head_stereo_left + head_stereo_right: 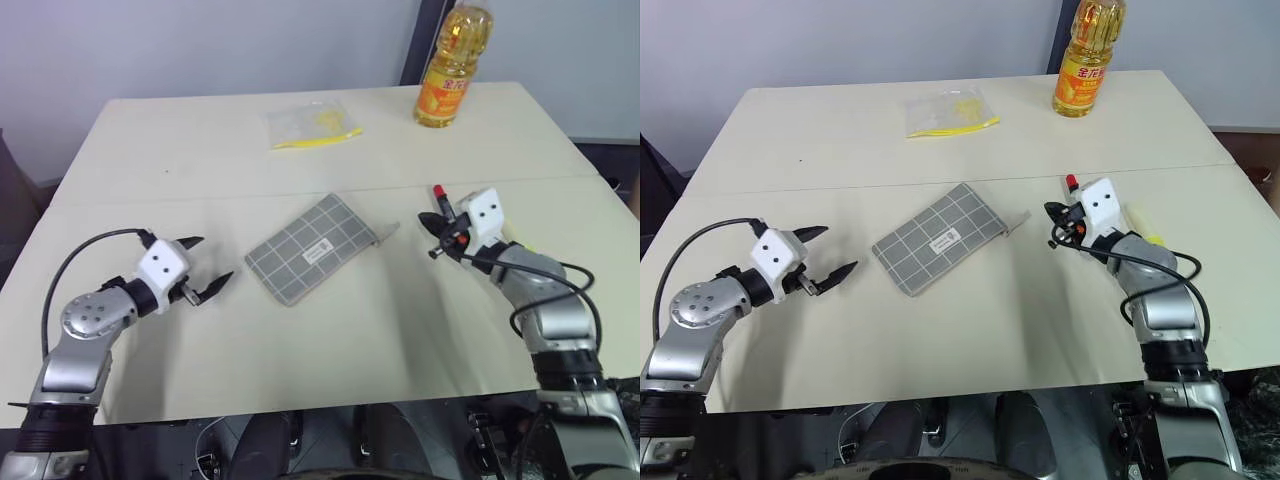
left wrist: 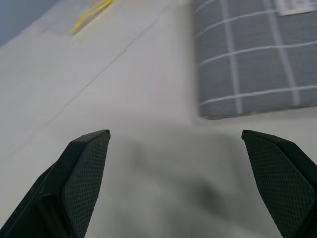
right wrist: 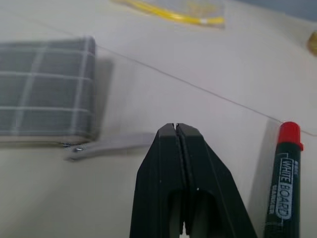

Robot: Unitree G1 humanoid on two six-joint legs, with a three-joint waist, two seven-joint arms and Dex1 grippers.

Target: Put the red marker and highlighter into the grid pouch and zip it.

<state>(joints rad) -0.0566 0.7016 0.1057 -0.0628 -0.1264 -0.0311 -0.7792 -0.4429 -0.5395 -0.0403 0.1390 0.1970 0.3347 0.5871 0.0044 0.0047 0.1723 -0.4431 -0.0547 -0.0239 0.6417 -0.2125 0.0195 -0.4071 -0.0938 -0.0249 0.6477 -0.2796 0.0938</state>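
Observation:
The grid pouch [image 1: 310, 248] lies flat at the table's middle, its grey zipper tab [image 3: 106, 146] sticking out toward the right arm. The red marker [image 3: 283, 173], with a red cap and a dark lettered body, rests on the table close beside my right gripper [image 1: 424, 220]. That gripper is shut on nothing, its tips a short way from the tab. The pale yellow highlighter [image 1: 1143, 229] peeks out behind the right hand. My left gripper [image 1: 210, 264] stands open just left of the pouch, with nothing between its fingers.
A bottle of yellow oil [image 1: 453, 65] stands at the table's far right. A clear bag with yellow contents [image 1: 308, 123] lies at the far middle. The table's front edge [image 1: 300, 410] runs beneath both arms.

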